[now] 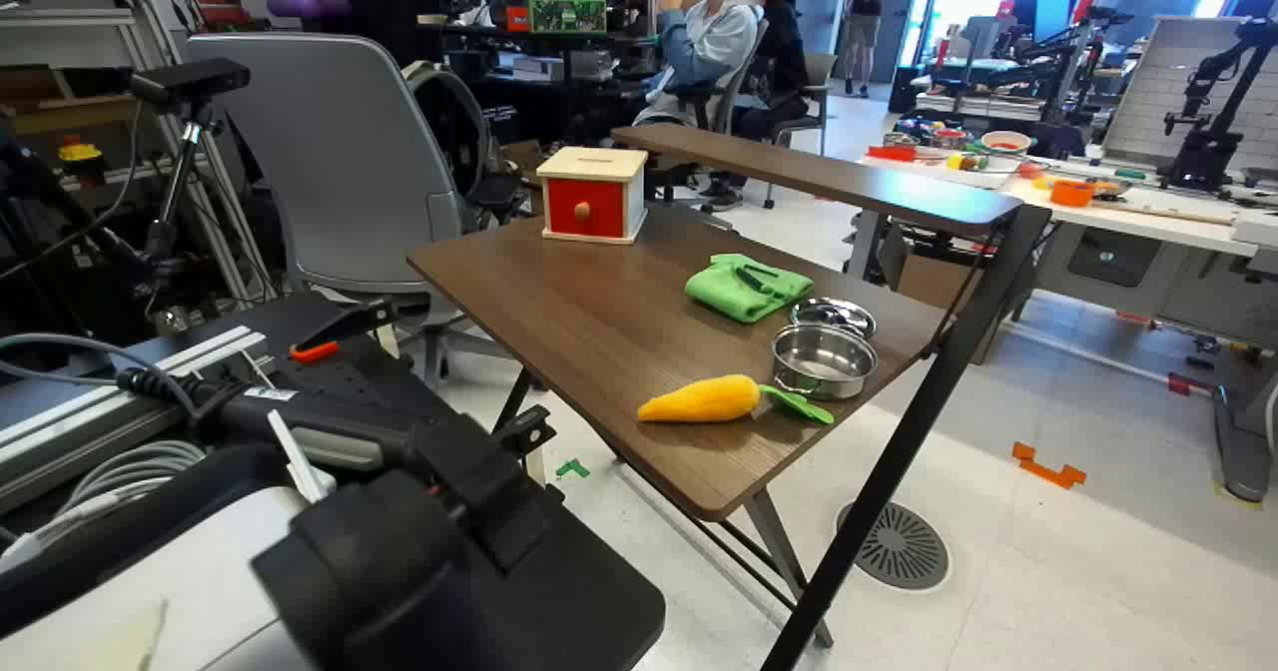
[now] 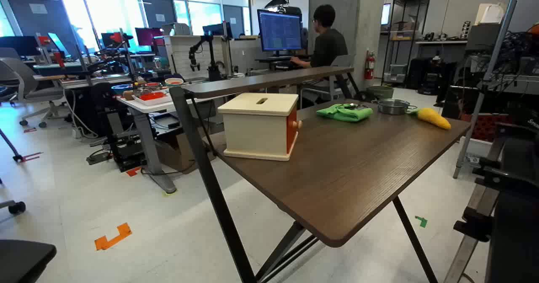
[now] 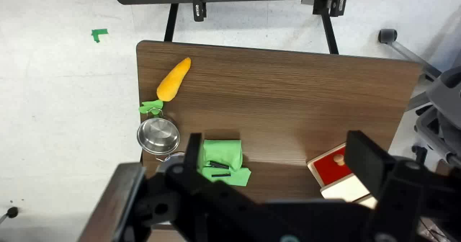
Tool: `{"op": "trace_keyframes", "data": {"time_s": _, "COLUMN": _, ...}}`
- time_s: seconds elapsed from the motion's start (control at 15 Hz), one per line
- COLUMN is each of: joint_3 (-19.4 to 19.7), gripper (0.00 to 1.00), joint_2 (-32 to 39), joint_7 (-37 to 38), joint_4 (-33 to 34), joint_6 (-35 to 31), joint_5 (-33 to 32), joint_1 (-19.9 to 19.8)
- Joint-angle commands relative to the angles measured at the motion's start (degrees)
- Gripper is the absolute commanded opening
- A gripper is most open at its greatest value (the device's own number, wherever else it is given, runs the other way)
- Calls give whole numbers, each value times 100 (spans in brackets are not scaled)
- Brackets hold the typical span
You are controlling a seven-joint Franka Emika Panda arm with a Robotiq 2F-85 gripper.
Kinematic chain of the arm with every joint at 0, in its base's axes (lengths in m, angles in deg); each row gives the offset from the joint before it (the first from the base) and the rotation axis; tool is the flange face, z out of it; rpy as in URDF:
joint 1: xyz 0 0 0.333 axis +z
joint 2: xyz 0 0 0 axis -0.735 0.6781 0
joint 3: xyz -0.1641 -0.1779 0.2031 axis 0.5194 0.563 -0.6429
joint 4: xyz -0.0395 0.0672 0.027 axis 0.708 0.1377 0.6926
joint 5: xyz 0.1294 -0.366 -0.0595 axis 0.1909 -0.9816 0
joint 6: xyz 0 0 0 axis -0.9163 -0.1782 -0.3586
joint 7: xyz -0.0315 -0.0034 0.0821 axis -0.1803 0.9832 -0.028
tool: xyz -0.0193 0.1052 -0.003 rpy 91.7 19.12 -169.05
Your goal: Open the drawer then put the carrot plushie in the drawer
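Note:
The drawer [image 1: 585,208] is a red front with a round wooden knob in a pale wooden box. It looks shut, its front flush with the box. The box also shows in an exterior view [image 2: 257,135] and in the wrist view [image 3: 328,165], partly covered by the right finger. The carrot plushie [image 1: 702,399] is yellow-orange with green leaves and lies on the table by the pot. It shows also in an exterior view [image 2: 433,118] and in the wrist view [image 3: 174,80]. My gripper [image 3: 277,137] is wide open and empty, high above the table. It is outside both exterior views.
A brown table [image 1: 559,297] has a raised shelf [image 1: 799,167] along its back side. A folded green cloth [image 1: 744,290] with dark items on it lies mid-table. A metal pot [image 1: 821,381] and a shiny lid [image 1: 837,314] stand between the cloth and the carrot plushie.

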Motion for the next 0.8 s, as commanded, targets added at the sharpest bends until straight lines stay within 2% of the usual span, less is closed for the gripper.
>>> {"op": "trace_keyframes", "data": {"time_s": 0.0, "joint_3": -13, "gripper": 100, "joint_2": 2, "joint_7": -6, "joint_4": 13, "joint_6": 8, "joint_5": 9, "joint_1": -15}}
{"op": "trace_keyframes", "data": {"time_s": 0.6, "joint_3": -13, "gripper": 100, "joint_2": -1, "joint_7": -6, "joint_4": 25, "joint_6": 8, "joint_5": 9, "joint_1": -15}}
{"op": "trace_keyframes", "data": {"time_s": 0.73, "joint_3": -21, "gripper": 100, "joint_2": 122, "joint_7": 62, "joint_4": 41, "joint_6": -224, "joint_5": -14, "joint_1": -41}}
